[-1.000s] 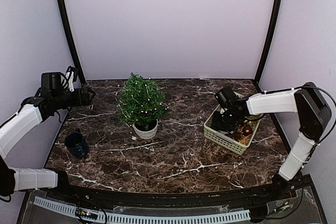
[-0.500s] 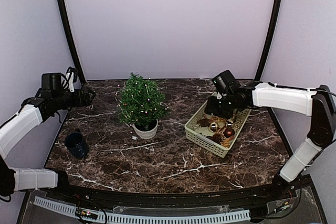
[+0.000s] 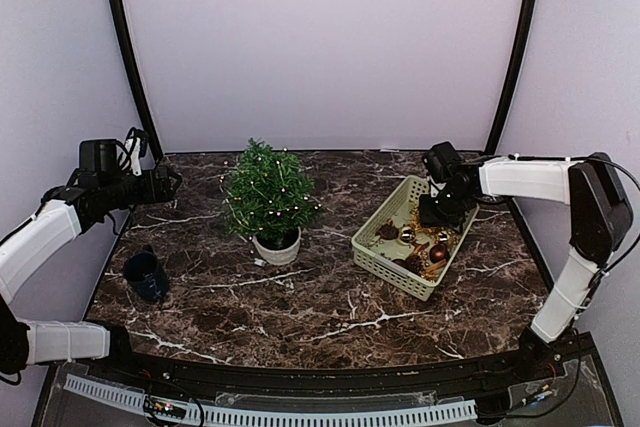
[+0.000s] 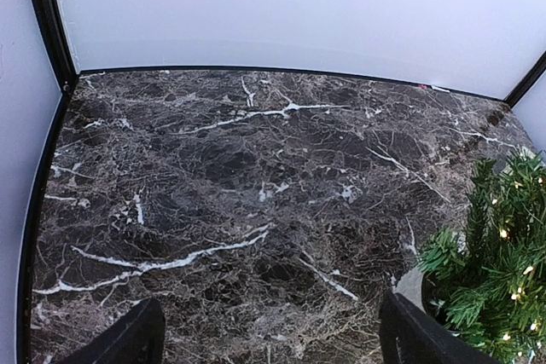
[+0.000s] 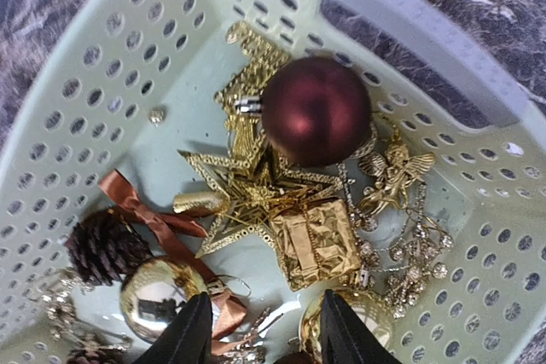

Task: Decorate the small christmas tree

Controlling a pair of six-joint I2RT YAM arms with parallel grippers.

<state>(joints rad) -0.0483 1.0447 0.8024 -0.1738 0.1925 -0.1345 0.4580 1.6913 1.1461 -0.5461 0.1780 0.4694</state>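
The small christmas tree (image 3: 268,195), dark green with tiny lights, stands in a white pot (image 3: 277,248) left of the table's middle. Its left-hand branches show in the left wrist view (image 4: 499,266). My left gripper (image 3: 170,182) (image 4: 269,317) hangs open over bare marble to the tree's left. My right gripper (image 3: 438,209) (image 5: 264,326) hovers open inside the pale basket (image 3: 378,255) (image 5: 102,83), nothing between its fingers. Below it lie a dark red ball (image 5: 316,111), a gold star (image 5: 247,181), a gold gift box (image 5: 317,243), a gold ball (image 5: 158,296) and a pine cone (image 5: 102,246).
A dark blue mug (image 3: 146,275) sits near the table's left edge. A gold angel (image 5: 394,172), a bead chain and a bronze ribbon (image 5: 141,210) also lie in the basket. Black frame posts and lilac walls close in the back and sides.
The basket has slid left, closer to the tree. My right gripper has left its rim and now hangs over the basket's far end. The left arm has not moved.
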